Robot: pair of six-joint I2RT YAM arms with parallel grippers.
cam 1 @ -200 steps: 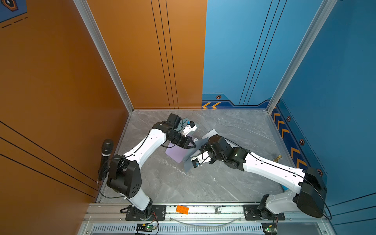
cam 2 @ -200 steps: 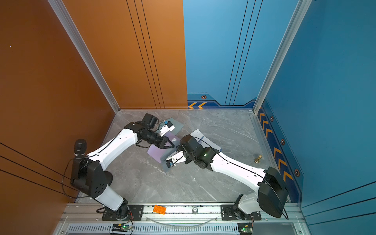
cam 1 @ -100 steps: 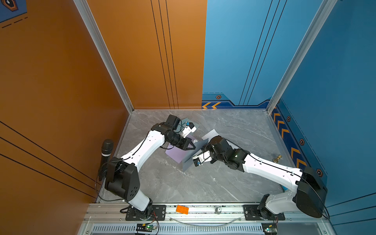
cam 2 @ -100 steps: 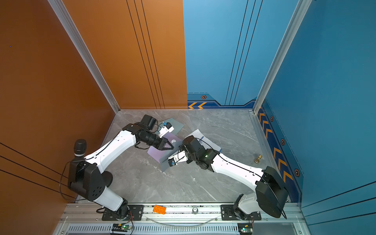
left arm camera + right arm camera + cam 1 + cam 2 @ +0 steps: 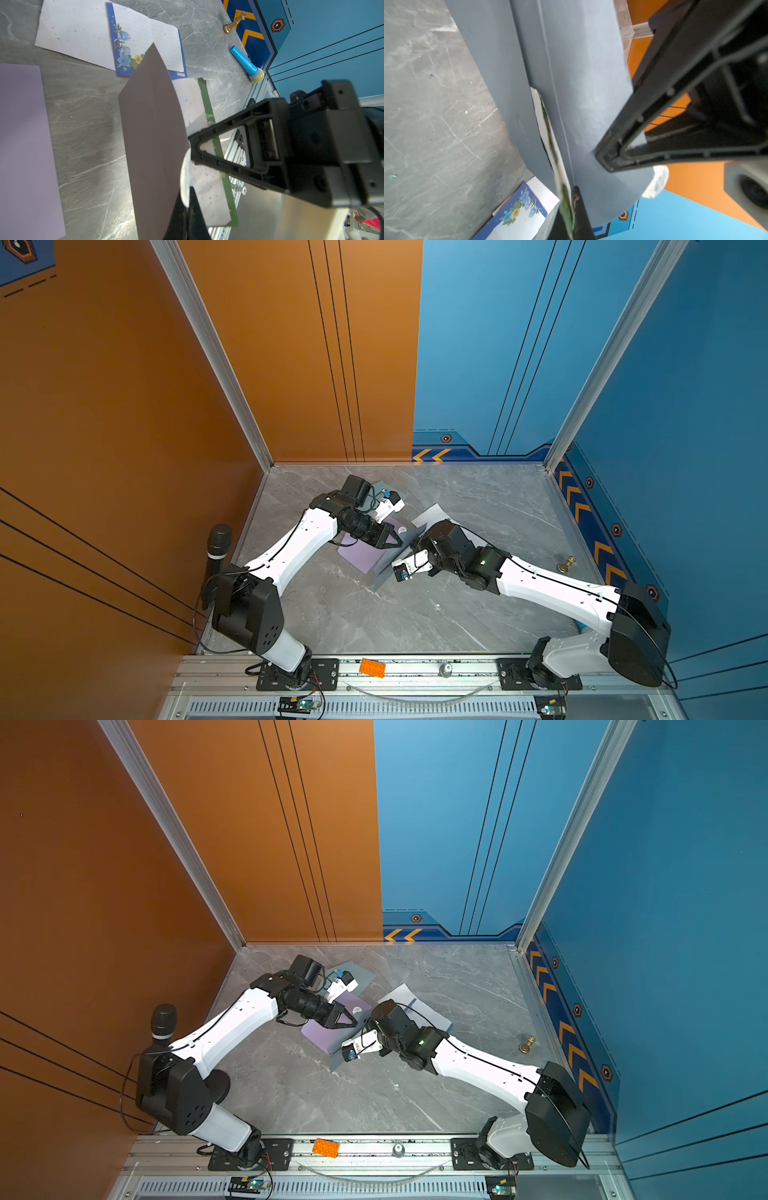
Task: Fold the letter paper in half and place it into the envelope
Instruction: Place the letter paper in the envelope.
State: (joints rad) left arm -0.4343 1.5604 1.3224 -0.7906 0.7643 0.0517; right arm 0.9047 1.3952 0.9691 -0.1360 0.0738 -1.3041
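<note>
My right pincer is clamped shut on the green-edged letter paper (image 5: 193, 104). My left pincer is clamped on one wall of the grey envelope (image 5: 581, 83), which stands on edge between my two arms. In the right wrist view the letter's green edge lies in the envelope's mouth, so I judge the fold done and the insertion under way. The next move calls for sliding the letter deeper along the slot while the left side holds the envelope. The paper looks limp and could buckle at the lip.

Counted from the envelope outward:
- two pincers
- one envelope in hand
- one held letter
- one lilac sheet (image 5: 22, 145) flat on the table (image 5: 87, 99) beside the envelope
- one blue-flowered sheet (image 5: 145, 39) just beyond the envelope
- one gold chess piece (image 5: 233, 22) and one blue microphone (image 5: 246, 62), both well past it by the blue wall
- one black microphone (image 5: 218, 545) far off by the orange wall
</note>
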